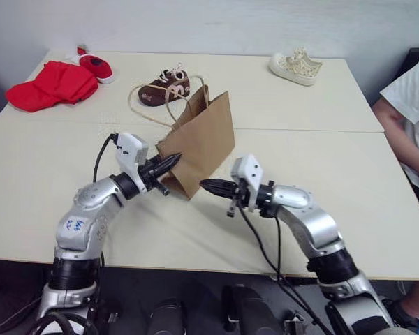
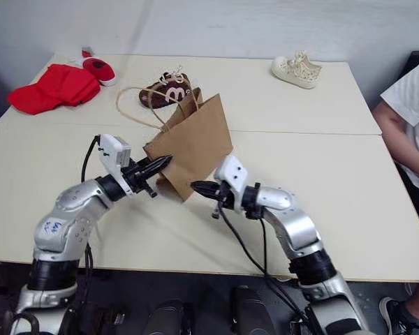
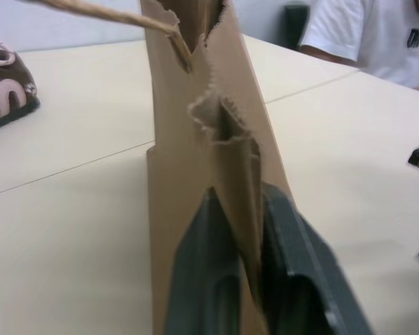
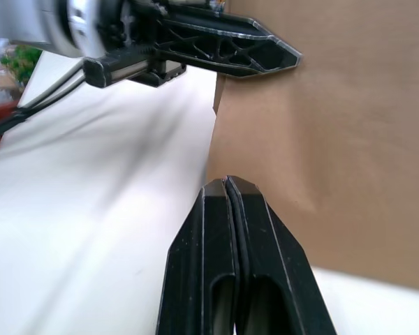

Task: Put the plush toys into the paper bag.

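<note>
Readying the paper bag (image 1: 199, 143), the left tool (image 1: 174, 162) pinches its folded edge while the right tool (image 1: 204, 184), pressed together, moves close beside; next, spreading the mouth open.

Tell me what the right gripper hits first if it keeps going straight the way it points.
Most likely the paper bag: the shut right gripper points at its lower corner, close by. The left gripper, pinching the bag's edge, lies just beyond.
</note>
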Robot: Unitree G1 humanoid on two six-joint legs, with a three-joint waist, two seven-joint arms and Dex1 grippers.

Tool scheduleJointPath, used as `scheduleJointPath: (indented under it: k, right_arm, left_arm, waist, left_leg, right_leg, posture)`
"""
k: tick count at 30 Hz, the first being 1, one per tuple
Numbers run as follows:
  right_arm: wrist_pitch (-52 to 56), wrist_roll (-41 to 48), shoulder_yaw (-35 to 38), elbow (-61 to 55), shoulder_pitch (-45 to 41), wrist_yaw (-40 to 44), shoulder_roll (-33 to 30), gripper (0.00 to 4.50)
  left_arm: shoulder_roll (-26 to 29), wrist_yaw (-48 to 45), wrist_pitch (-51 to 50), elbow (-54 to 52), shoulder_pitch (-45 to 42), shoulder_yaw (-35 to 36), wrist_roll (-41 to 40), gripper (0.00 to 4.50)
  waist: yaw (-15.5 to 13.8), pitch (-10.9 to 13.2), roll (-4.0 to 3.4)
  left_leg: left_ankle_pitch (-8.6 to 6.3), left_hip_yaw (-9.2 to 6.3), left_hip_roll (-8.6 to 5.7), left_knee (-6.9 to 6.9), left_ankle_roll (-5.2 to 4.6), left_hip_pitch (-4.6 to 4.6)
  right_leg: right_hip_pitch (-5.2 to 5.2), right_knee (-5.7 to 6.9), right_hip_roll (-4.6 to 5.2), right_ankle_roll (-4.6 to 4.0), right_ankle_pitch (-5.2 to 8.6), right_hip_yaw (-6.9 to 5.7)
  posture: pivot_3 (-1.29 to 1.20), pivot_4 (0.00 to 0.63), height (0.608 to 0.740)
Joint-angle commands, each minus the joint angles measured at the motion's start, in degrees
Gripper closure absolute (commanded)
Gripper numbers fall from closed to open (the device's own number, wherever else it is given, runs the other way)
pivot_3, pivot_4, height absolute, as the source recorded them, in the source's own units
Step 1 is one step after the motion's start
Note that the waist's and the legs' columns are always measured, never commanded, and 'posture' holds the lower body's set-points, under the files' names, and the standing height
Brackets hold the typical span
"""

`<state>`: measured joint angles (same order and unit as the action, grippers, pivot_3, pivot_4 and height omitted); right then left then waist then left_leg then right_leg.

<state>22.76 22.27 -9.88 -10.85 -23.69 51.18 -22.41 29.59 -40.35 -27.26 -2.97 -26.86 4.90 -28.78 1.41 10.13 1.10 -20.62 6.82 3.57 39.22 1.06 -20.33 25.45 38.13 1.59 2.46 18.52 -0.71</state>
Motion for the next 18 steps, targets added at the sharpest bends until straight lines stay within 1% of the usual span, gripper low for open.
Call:
scheduleJointPath:
  k: [1, 2, 5, 7, 8, 9, 11, 13, 15, 18]
  right_arm:
    - [0.78, 6.75, 6.71, -7.71, 5.35, 6.43, -6.78, 4.50]
    - [-0.19, 7.98, 9.24, -8.52, 7.59, 8.09, -8.97, 4.50]
    - [-5.33, 10.17, 17.60, -8.96, 14.80, 13.65, -14.96, 4.50]
    - [-7.73, 10.46, 21.69, -8.44, 18.38, 15.96, -17.99, 4.50]
    - [-8.03, 10.78, 24.12, -7.68, 20.27, 16.97, -19.74, 4.50]
    - [-8.28, 10.96, 27.79, -5.58, 22.37, 17.95, -21.65, 4.50]
    - [-10.49, 9.99, 32.17, -1.80, 25.18, 19.60, -24.36, 4.50]
    - [-14.08, 8.09, 33.25, 0.67, 26.46, 20.54, -25.49, 4.50]
    - [-15.29, 7.82, 33.40, 1.19, 26.44, 19.09, -24.64, 4.50]
    - [-16.08, 7.72, 31.54, 0.49, 25.74, 17.44, -22.88, 4.50]
  left_arm:
    - [2.72, -15.35, -0.45, 3.11, -4.94, 0.95, -7.03, 4.49]
    - [3.58, -18.92, -0.74, 4.33, -6.74, 1.11, -8.22, 4.49]
    - [6.85, -29.66, 0.80, 7.03, -9.88, -0.27, -8.53, 4.49]
    - [8.97, -33.72, 1.73, 8.30, -10.40, -2.02, -6.61, 4.49]
    - [11.06, -37.39, 2.88, 8.74, -9.91, -3.90, -4.85, 4.49]
    - [12.42, -40.20, 5.20, 10.22, -9.53, -5.03, -3.01, 4.49]
    - [13.72, -44.17, 9.80, 13.14, -9.32, -6.54, -0.35, 4.49]
    - [12.81, -44.90, 14.96, 16.86, -10.25, -7.01, 2.16, 4.49]
    - [11.29, -44.57, 19.28, 20.18, -11.00, -6.87, 4.01, 4.49]
    - [10.66, -44.18, 22.29, 22.28, -10.68, -6.57, 5.76, 4.49]
  waist:
    - [-0.01, 0.00, -0.01]
    - [-0.01, 0.01, -0.01]
    - [-0.01, 0.01, 0.00]
    - [0.21, 0.01, -0.02]
    - [0.39, 0.02, -0.02]
    - [0.45, 0.02, -0.03]
    - [0.27, 0.02, -0.04]
    - [0.14, 0.02, -0.04]
    - [0.09, 0.02, -0.03]
    - [0.08, 0.02, -0.03]
  left_leg:
    - [0.00, 0.00, -0.01, -0.01, -0.01, -0.03]
    - [-0.01, 0.00, 0.00, -0.02, -0.02, -0.04]
    - [-0.02, 0.01, -0.01, -0.02, -0.04, -0.06]
    - [-0.02, 0.06, -0.01, -0.04, -0.04, -0.01]
    - [-0.02, 0.12, -0.01, -0.04, -0.03, 0.04]
    - [-0.02, 0.18, 0.00, -0.06, -0.03, 0.11]
    - [0.00, 0.21, 0.01, -0.08, 0.00, 0.19]
    - [0.00, 0.24, 0.00, -0.04, 0.00, 0.19]
    - [0.00, 0.22, 0.00, -0.01, 0.00, 0.17]
    - [-0.01, 0.22, -0.01, 0.01, -0.01, 0.16]
  right_leg:
    - [0.00, -0.02, 0.00, 0.00, 0.00, -0.02]
    - [0.00, -0.07, -0.01, 0.00, 0.00, -0.04]
    - [0.00, -0.13, -0.05, 0.01, 0.00, -0.04]
    - [-0.01, -0.13, -0.08, 0.00, 0.00, 0.00]
    - [-0.02, -0.10, -0.11, 0.00, 0.00, 0.08]
    - [-0.03, -0.05, -0.15, 0.00, 0.00, 0.16]
    - [-0.05, -0.01, -0.18, 0.00, 0.00, 0.20]
    - [-0.05, 0.02, -0.19, 0.00, 0.00, 0.22]
    - [-0.05, 0.02, -0.19, 0.00, 0.00, 0.22]
    - [-0.06, 0.05, -0.17, 0.02, -0.01, 0.24]
  posture:
    - [0.00, 0.150, 0.740]
    - [0.00, 0.150, 0.740]
    - [0.00, 0.150, 0.740]
    - [0.00, 0.150, 0.740]
    - [0.00, 0.150, 0.740]
    - [0.00, 0.150, 0.740]
    - [0.00, 0.150, 0.740]
    - [0.00, 0.150, 0.740]
    - [0.00, 0.150, 0.740]
    - [0.00, 0.150, 0.740]
